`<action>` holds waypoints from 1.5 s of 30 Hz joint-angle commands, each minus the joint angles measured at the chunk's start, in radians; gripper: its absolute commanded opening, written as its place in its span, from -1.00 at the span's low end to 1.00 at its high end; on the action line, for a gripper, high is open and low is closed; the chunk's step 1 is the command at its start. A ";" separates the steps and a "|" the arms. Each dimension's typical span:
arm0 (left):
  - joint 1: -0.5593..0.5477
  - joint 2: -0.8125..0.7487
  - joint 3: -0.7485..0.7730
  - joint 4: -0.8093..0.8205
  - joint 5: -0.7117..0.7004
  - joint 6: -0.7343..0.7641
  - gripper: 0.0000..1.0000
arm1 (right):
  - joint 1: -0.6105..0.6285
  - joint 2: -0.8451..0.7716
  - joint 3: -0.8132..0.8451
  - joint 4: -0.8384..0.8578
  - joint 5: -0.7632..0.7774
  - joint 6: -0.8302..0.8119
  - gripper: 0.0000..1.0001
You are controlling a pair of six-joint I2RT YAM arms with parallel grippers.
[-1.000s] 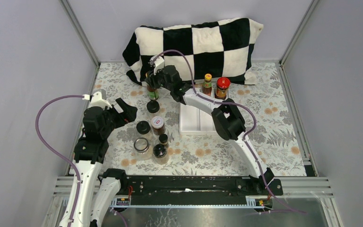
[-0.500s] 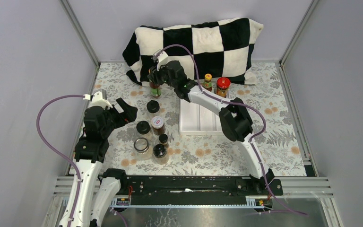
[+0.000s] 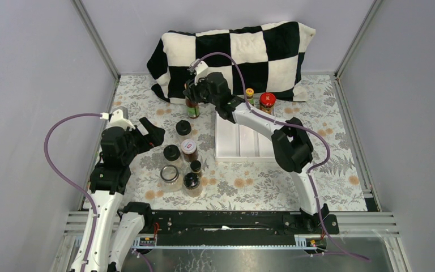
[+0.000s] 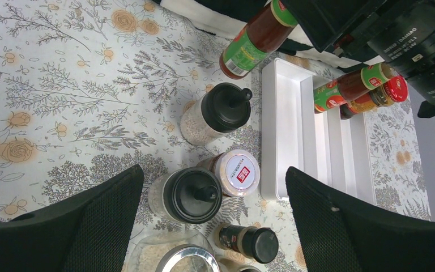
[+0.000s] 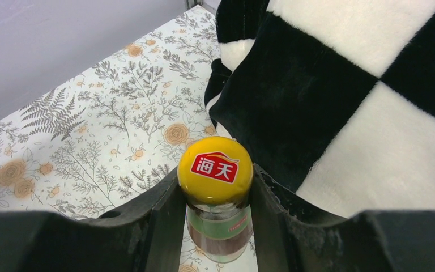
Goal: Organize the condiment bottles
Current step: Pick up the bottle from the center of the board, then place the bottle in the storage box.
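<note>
My right gripper (image 3: 193,94) (image 5: 215,190) is shut on the neck of a slim yellow-capped sauce bottle (image 3: 192,107) (image 5: 216,173) (image 4: 254,41). It holds the bottle upright, just above the cloth, in front of the pillow and left of the tray's far corner. A second yellow-capped bottle (image 3: 249,98) (image 4: 345,89) and a red-lidded jar (image 3: 267,102) (image 4: 386,93) stand at the tray's far end. Black-capped jars (image 3: 183,128) (image 3: 171,153) (image 4: 221,110), a white-lidded jar (image 3: 188,148) (image 4: 237,173), a small black bottle (image 3: 196,166) (image 4: 250,241) and a clear glass jar (image 3: 169,174) cluster left of the tray. My left gripper (image 3: 150,134) (image 4: 214,173) hangs open above that cluster.
The white tray (image 3: 238,144) (image 4: 286,122) with its long compartments lies mid-table. A black-and-white checked pillow (image 3: 243,51) (image 5: 345,85) leans along the back wall. Metal frame posts and grey walls close in both sides of the floral cloth (image 3: 328,147).
The right gripper has carried the yellow-capped bottle to the right and up, closer to the tray's far corner. The left arm has not moved.
</note>
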 commanded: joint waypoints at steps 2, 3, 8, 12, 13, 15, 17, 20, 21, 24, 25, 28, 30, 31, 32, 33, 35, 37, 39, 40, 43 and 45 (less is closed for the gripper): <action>-0.002 0.001 -0.011 0.029 -0.001 0.015 0.97 | -0.018 -0.165 -0.003 0.158 0.016 -0.016 -0.77; -0.001 0.002 -0.011 0.029 -0.002 0.015 0.97 | -0.020 -0.172 -0.007 0.156 0.016 -0.015 -0.77; -0.001 0.004 -0.010 0.028 -0.005 0.015 0.97 | -0.025 -0.207 -0.032 0.155 0.011 -0.020 -0.79; -0.001 0.004 -0.011 0.028 -0.006 0.015 0.97 | -0.031 -0.245 -0.061 0.154 0.015 -0.024 -0.81; -0.001 0.004 -0.009 0.028 -0.005 0.015 0.97 | -0.032 -0.256 -0.069 0.151 0.016 -0.025 -0.82; -0.001 0.004 -0.010 0.028 -0.007 0.015 0.97 | -0.034 -0.284 -0.094 0.152 0.016 -0.027 -0.82; -0.001 0.006 -0.009 0.028 -0.006 0.015 0.97 | -0.035 -0.315 -0.122 0.154 0.019 -0.032 -0.82; -0.001 0.009 -0.009 0.028 -0.006 0.015 0.97 | -0.036 -0.362 -0.160 0.150 0.025 -0.044 -0.83; -0.001 0.009 -0.009 0.028 -0.006 0.015 0.97 | -0.036 -0.376 -0.172 0.146 0.029 -0.047 -0.83; -0.001 0.013 -0.008 0.028 -0.004 0.015 0.97 | -0.041 -0.425 -0.213 0.132 0.040 -0.057 -0.83; -0.001 0.013 -0.008 0.027 -0.004 0.015 0.98 | -0.041 -0.444 -0.237 0.127 0.045 -0.058 -0.83; -0.001 0.014 -0.008 0.027 -0.004 0.014 0.98 | -0.047 -0.503 -0.298 0.115 0.068 -0.063 -0.84; -0.001 0.014 -0.008 0.028 -0.002 0.013 0.97 | -0.051 -0.545 -0.340 0.110 0.089 -0.063 -0.85; -0.001 0.014 -0.009 0.028 0.000 0.013 0.97 | -0.055 -0.564 -0.360 0.107 0.095 -0.060 -0.85; -0.001 0.016 -0.008 0.029 0.002 0.013 0.97 | -0.059 -0.582 -0.376 0.103 0.101 -0.057 -0.85; -0.001 0.018 -0.008 0.029 0.003 0.013 0.97 | -0.063 -0.597 -0.391 0.091 0.107 -0.056 -0.86; -0.001 0.019 -0.008 0.029 0.005 0.015 0.97 | -0.072 -0.631 -0.425 0.085 0.125 -0.053 -0.87; -0.001 0.021 -0.008 0.029 0.005 0.015 0.98 | -0.083 -0.663 -0.462 0.084 0.140 -0.048 -0.87; -0.001 0.021 -0.008 0.029 0.005 0.015 0.97 | -0.099 -0.693 -0.493 0.078 0.142 -0.040 -0.87; 0.000 0.022 -0.008 0.031 0.007 0.015 0.97 | -0.109 -0.707 -0.508 0.077 0.144 -0.035 -0.87; -0.001 0.022 -0.007 0.030 0.006 0.015 0.97 | -0.139 -0.741 -0.544 0.067 0.143 -0.022 -0.88; -0.001 0.022 -0.008 0.030 0.008 0.015 0.97 | -0.152 -0.756 -0.568 0.062 0.142 -0.018 -0.88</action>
